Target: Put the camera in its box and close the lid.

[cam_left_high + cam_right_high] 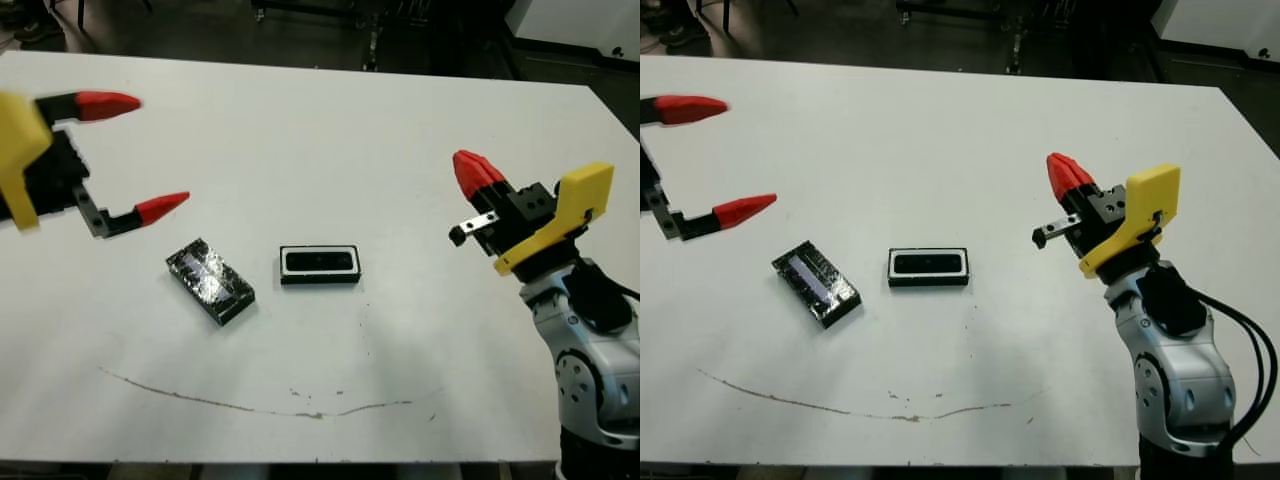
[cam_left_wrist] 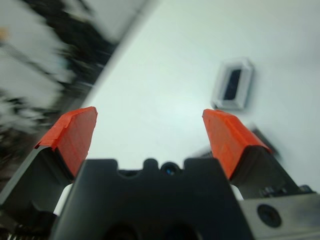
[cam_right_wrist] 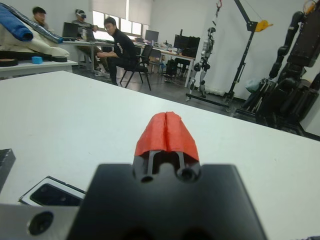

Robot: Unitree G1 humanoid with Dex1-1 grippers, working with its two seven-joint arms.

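The box, a small tray with black walls and white lining, lies mid-table. Inside it sits the camera, a slim black bar. The lid, glossy and speckled, rests flat on the table just left of the box, turned at an angle. My left gripper hovers open above the table, up and to the left of the lid, holding nothing. My right gripper is shut and empty, raised well to the right of the box. The right wrist view shows the box low beside its gripper.
A thin brown mark curves across the white table near its front edge. In the right wrist view, people sit at desks beyond the table's far side, with chairs and equipment stands behind.
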